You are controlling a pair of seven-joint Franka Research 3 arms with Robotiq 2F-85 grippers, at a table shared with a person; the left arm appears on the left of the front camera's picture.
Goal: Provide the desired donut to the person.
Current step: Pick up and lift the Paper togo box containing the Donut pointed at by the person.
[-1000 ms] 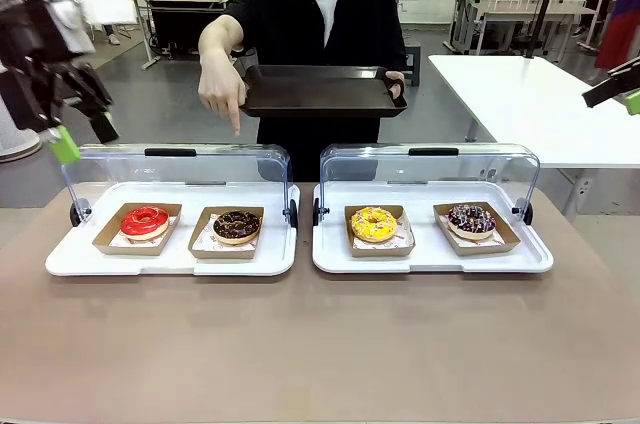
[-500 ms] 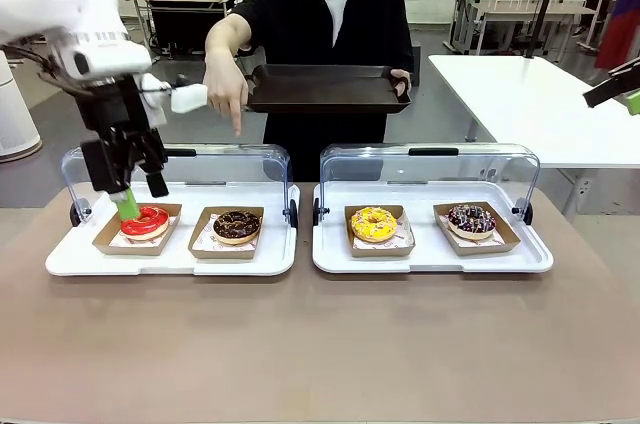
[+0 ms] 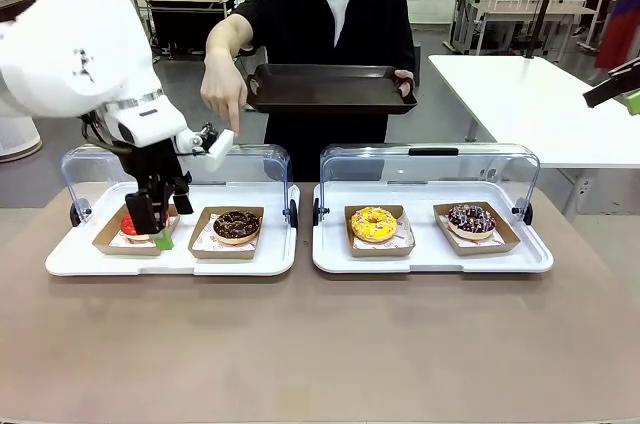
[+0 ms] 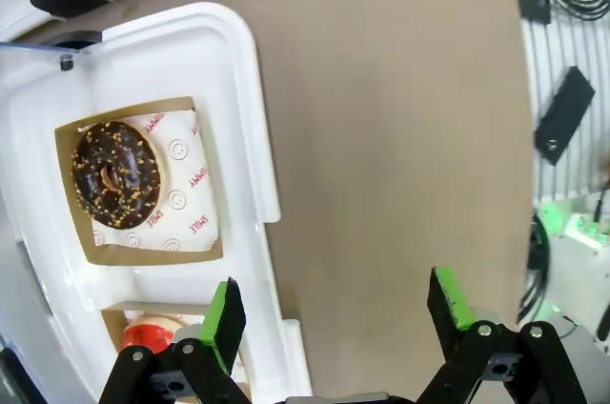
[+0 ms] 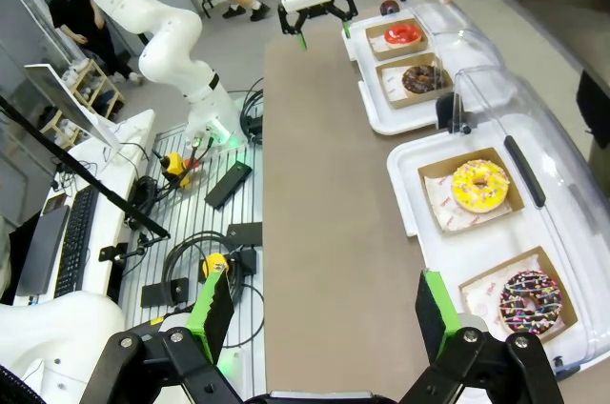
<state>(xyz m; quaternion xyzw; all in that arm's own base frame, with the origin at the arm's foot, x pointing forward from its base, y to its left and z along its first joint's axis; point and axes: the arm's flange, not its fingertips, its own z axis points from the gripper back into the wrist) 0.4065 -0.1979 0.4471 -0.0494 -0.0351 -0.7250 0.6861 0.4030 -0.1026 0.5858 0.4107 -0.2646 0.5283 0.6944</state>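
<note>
The paper liner [image 4: 191, 204] under the chocolate donut [image 4: 116, 175] reads "SMILE".

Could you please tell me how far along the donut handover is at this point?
Done: the clear lids stand open, and the person's hand points down above the chocolate donut, beside an empty black tray. In hand: the left gripper, jaws open, hangs by the red donut, gripping nothing. Left: picking a donut and placing it on the tray. The right gripper is open.

Far right: white side table [image 3: 525, 94]
</note>
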